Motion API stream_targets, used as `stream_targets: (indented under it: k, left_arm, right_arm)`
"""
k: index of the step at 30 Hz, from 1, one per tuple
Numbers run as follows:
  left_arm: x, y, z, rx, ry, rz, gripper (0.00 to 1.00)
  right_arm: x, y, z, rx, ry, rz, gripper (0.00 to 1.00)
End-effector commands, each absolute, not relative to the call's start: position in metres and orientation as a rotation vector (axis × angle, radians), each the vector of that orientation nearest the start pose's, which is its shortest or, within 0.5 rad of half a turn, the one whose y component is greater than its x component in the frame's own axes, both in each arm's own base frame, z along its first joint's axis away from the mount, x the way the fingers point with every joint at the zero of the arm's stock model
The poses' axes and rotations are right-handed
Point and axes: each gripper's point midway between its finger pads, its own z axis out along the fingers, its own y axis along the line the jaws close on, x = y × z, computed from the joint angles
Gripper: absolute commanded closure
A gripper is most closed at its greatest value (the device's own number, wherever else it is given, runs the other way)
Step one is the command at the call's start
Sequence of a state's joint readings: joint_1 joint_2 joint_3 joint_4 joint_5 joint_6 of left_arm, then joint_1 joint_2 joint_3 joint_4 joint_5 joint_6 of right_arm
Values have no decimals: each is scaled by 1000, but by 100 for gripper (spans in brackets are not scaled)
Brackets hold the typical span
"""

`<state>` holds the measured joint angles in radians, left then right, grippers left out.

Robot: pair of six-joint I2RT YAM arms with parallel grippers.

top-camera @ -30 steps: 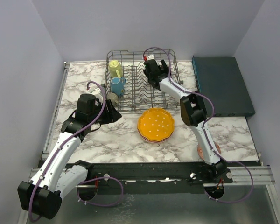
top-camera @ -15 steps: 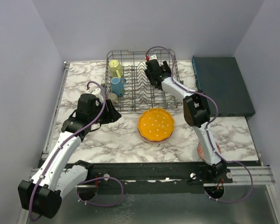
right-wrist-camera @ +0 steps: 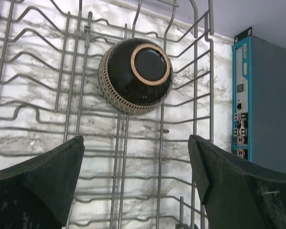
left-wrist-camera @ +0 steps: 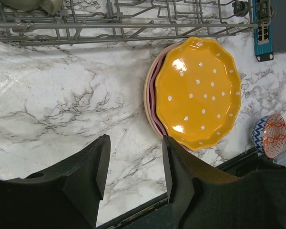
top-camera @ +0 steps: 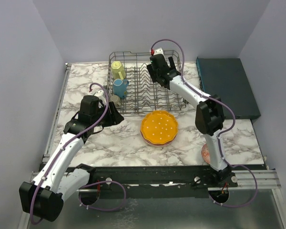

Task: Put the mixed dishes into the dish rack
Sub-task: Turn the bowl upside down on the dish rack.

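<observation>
Right gripper (right-wrist-camera: 136,143), jaws spread wide and empty, hangs over the dish rack (top-camera: 128,53). The dark brown bowl (right-wrist-camera: 135,75) lies upside down on the rack's wires just beyond the fingertips, centred between them and clear of both. Left gripper (left-wrist-camera: 135,143), jaws half apart and empty, hovers over the marble table (left-wrist-camera: 62,95) just outside the rack's near edge. The orange plate (left-wrist-camera: 198,93), stacked on a pink plate (left-wrist-camera: 150,95), lies near that edge, to this gripper's right and apart from it.
</observation>
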<state>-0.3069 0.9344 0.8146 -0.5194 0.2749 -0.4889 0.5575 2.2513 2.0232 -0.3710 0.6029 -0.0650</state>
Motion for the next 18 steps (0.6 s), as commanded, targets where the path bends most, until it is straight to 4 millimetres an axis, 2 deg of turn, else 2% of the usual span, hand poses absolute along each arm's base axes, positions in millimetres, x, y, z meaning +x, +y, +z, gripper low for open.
stream_targets:
  k: [1, 6, 13, 18]
  left_arm:
    - [249, -143, 175, -64, 2313, -695, 46]
    - [249, -142, 174, -67, 2315, -689, 45]
    - [250, -141, 172, -78, 2324, -678, 43]
    - [251, -140, 171, -82, 2329, -668, 42]
  right_arm:
    - [528, 228, 182, -269, 2108, -265, 4]
    - [493, 219, 194, -211, 2145, -167, 3]
    - [439, 206, 192, -148, 2240, -56, 4]
    - [400, 191, 182, -108, 2300, -8, 4]
